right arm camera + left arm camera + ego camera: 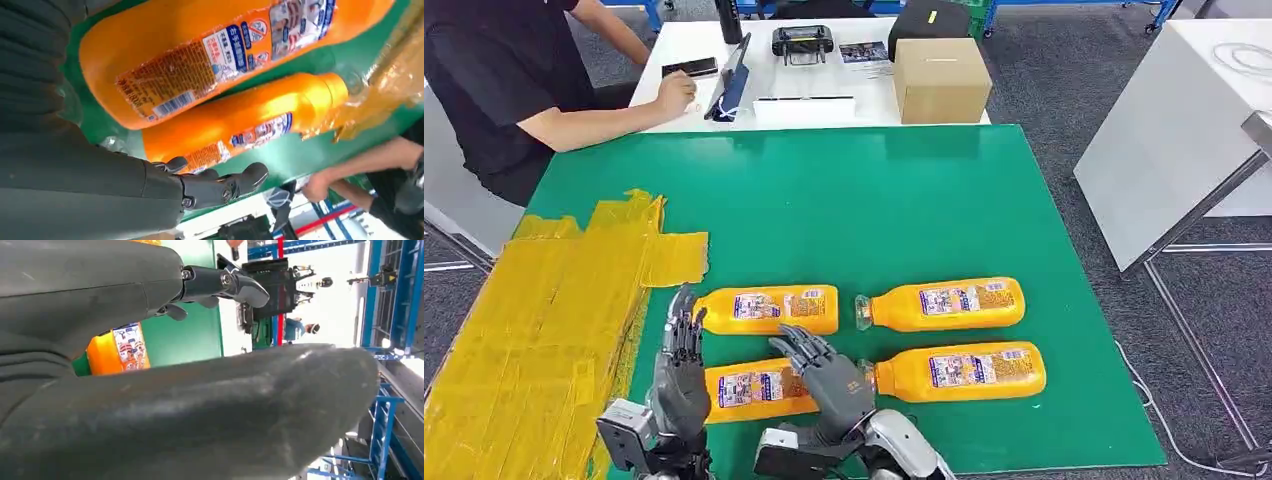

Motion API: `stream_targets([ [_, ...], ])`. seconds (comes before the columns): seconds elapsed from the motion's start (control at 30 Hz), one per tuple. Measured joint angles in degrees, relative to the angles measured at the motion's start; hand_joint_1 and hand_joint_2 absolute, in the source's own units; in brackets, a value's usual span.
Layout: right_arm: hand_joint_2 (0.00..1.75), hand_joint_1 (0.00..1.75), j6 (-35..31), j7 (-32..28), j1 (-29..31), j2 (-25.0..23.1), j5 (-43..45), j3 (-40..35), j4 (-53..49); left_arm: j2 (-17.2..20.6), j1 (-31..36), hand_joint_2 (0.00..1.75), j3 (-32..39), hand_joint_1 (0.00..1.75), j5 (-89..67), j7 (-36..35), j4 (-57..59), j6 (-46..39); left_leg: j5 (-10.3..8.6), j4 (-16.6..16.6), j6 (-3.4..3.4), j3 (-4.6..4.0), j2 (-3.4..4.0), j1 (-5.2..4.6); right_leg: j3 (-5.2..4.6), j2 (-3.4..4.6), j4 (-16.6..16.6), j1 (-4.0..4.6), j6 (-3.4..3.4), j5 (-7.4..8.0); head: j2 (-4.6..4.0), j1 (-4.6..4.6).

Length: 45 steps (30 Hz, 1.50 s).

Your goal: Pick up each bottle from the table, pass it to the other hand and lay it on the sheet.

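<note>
So we've got four orange bottles lying flat on the green desk [844,200], all toward its near edge, in two rows of two. Back row: bottle A [769,309] on the left, bottle B [944,304] on the right. Front row: bottle C [754,390] on the left, bottle D [964,371] on the right. None of them is on the yellow sheet [544,330], which covers the desk's left edge, though A's left end sits just beside it.

The left robot hand [680,375] is up at the left end of bottle C, fingers stretched out straight toward A's left end. It looks released, with nothing in it. The right robot hand [829,375] is over the right part of C, between C and the cap of D, fingers spread and lightly curved. We see it moving over the bottle, not wrapped around it, so released too.

In the right wrist view we see two bottles close up with that robot hand's fingers [220,185] beside the nearer one.

At the far edge there's a white table with a cardboard box [941,78], and a person's arm [594,125] resting on it.
</note>
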<state>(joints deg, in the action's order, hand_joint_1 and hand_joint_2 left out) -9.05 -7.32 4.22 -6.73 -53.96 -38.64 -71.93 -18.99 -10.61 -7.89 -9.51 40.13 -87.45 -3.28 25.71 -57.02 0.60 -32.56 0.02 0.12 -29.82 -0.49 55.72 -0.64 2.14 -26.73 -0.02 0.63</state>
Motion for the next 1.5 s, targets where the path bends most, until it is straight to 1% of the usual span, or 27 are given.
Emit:
stream_targets([
  [0.23, 1.75, 0.0, 4.85, 2.49, 9.39, -0.07, 1.03, -4.09, 7.37, -0.11, 0.93, 0.0, 0.53, 0.0, 1.14, 0.0, 0.59, 1.6, -0.05, 0.0, 0.03, 0.01, 0.0, 0.01, 0.01, 0.0, 0.02, 0.01, 0.05, 0.04, 0.0, 0.0],
  [0.33, 1.75, 0.0, 5.55, 2.99, 12.59, -0.5, 1.51, -5.48, 10.31, -0.26, 1.43, 0.0, 0.81, 0.0, 1.14, 0.0, 0.74, 1.97, -0.05, -0.01, 0.03, 0.01, -0.01, 0.01, 0.01, 0.0, 0.02, 0.01, 0.05, 0.05, 0.0, 0.02],
  [0.6, 1.75, 0.0, 5.77, 3.43, 15.34, -0.81, 1.73, -7.19, 13.86, -0.52, 1.93, 0.0, 1.57, 0.0, 1.2, 0.0, 1.35, 2.21, -0.04, -0.02, 0.03, -0.04, -0.02, 0.0, -0.02, 0.0, 0.02, 0.0, 0.06, 0.04, 0.0, 0.0],
  [0.7, 1.75, 0.0, 8.48, 4.72, 17.45, -0.96, 1.79, -8.74, 15.87, -0.55, 1.97, 0.0, 1.86, 0.0, 1.2, 0.0, 1.4, 2.58, -0.04, -0.01, 0.03, -0.04, -0.01, 0.0, -0.03, 0.01, 0.02, 0.0, 0.06, 0.04, 0.0, 0.0],
  [0.73, 1.75, 0.03, 9.51, 4.9, 18.57, -1.09, 1.86, -9.36, 16.81, -0.57, 2.01, 0.0, 1.97, 0.0, 1.22, 0.0, 1.4, 2.64, -0.04, -0.01, 0.03, -0.03, 0.0, 0.0, -0.02, 0.02, 0.02, 0.01, 0.06, 0.05, 0.0, 0.0],
  [0.77, 1.75, 0.37, 11.24, 5.03, 19.49, -1.33, 2.1, -10.1, 17.9, -0.59, 2.05, 0.0, 2.08, 0.0, 1.31, 0.0, 1.42, 2.84, -0.04, -0.01, 0.03, -0.02, 0.02, 0.0, -0.01, 0.02, 0.02, 0.01, 0.05, 0.05, 0.0, 0.0],
  [0.8, 1.75, 1.47, 13.76, 4.89, 20.97, -1.62, 2.67, -11.08, 19.41, -0.61, 2.16, 0.0, 2.14, 0.0, 1.62, -0.02, 1.49, 3.21, -0.05, -0.01, 0.03, 0.01, 0.02, 0.0, 0.0, 0.02, 0.02, 0.01, 0.05, 0.05, 0.0, 0.0],
  [0.83, 1.75, 1.64, 16.51, 4.15, 22.61, -1.97, 3.5, -12.26, 21.18, -0.63, 2.35, 0.0, 2.19, 0.0, 1.81, -0.11, 1.62, 3.59, -0.06, -0.01, 0.03, 0.05, 0.04, 0.01, 0.01, 0.02, 0.02, 0.01, 0.05, 0.06, 0.0, 0.0],
  [0.87, 1.75, 1.75, 18.7, 3.43, 24.09, -2.21, 4.24, -13.18, 22.39, -0.63, 2.67, 0.0, 2.25, 0.0, 1.88, -0.18, 1.77, 3.85, -0.06, -0.01, 0.03, 0.11, 0.05, 0.01, 0.06, 0.03, 0.02, 0.01, 0.05, 0.06, 0.0, 0.02],
  [0.9, 1.75, 1.75, 21.42, 2.23, 25.34, -2.58, 5.42, -14.8, 24.37, -0.68, 3.06, 0.0, 2.25, 0.0, 2.08, -0.24, 2.16, 3.96, -0.06, -0.01, 0.03, 0.18, 0.04, 0.02, 0.16, 0.02, 0.01, 0.01, 0.05, 0.05, 0.0, 0.0],
  [1.0, 1.75, 1.75, 26.0, -0.87, 29.27, -2.91, 9.74, -18.24, 27.93, -0.7, 3.9, 0.0, 2.1, 0.0, 3.02, -0.28, 3.25, 4.0, -0.05, -0.01, 0.03, 0.36, 0.08, 0.02, 0.32, 0.05, 0.01, 0.01, 0.05, 0.05, 0.0, -0.02],
  [1.07, 1.75, 1.75, 28.67, -1.49, 31.23, -2.89, 13.06, -20.82, 29.07, -0.7, 4.32, 0.0, 1.81, 0.0, 3.69, -0.28, 3.87, 3.89, -0.05, -0.01, 0.03, 0.43, 0.08, 0.01, 0.35, 0.12, 0.01, 0.0, 0.05, 0.05, 0.0, 0.02],
  [1.13, 1.75, 1.75, 29.92, -1.29, 32.48, -2.84, 15.63, -23.22, 29.57, -0.7, 4.69, 0.0, 1.64, 0.0, 4.22, -0.26, 4.33, 3.69, -0.04, -0.01, 0.03, 0.47, 0.09, 0.01, 0.39, 0.12, 0.01, 0.0, 0.05, 0.05, 0.0, 0.02],
  [1.27, 1.75, 1.75, 30.16, -0.7, 33.98, -2.71, 18.38, -27.6, 30.55, -0.7, 4.94, 0.0, 1.38, 0.0, 4.98, -0.24, 5.0, 3.43, -0.03, -0.01, 0.02, 0.54, 0.09, 0.01, 0.43, 0.15, 0.0, 0.0, 0.05, 0.05, 0.0, 0.02],
  [1.4, 1.75, 1.75, 30.31, 0.61, 34.61, -2.86, 19.06, -31.01, 32.06, -0.7, 5.12, 0.0, 1.22, 0.0, 5.83, -0.28, 5.48, 3.26, 0.0, 0.0, 0.0, 0.72, 0.14, 0.01, 0.59, 0.19, 0.0, 0.01, 0.05, 0.04, 0.0, 0.0],
  [1.5, 1.75, 1.75, 28.85, 2.08, 34.85, -3.28, 20.18, -32.92, 33.59, -0.7, 5.22, 0.0, 1.31, 0.0, 7.26, -0.77, 5.6, 1.72, 0.1, 0.02, -0.06, 1.06, 0.43, 0.01, 0.66, 0.44, -0.02, 0.01, 0.02, 0.01, 0.0, 0.02],
])
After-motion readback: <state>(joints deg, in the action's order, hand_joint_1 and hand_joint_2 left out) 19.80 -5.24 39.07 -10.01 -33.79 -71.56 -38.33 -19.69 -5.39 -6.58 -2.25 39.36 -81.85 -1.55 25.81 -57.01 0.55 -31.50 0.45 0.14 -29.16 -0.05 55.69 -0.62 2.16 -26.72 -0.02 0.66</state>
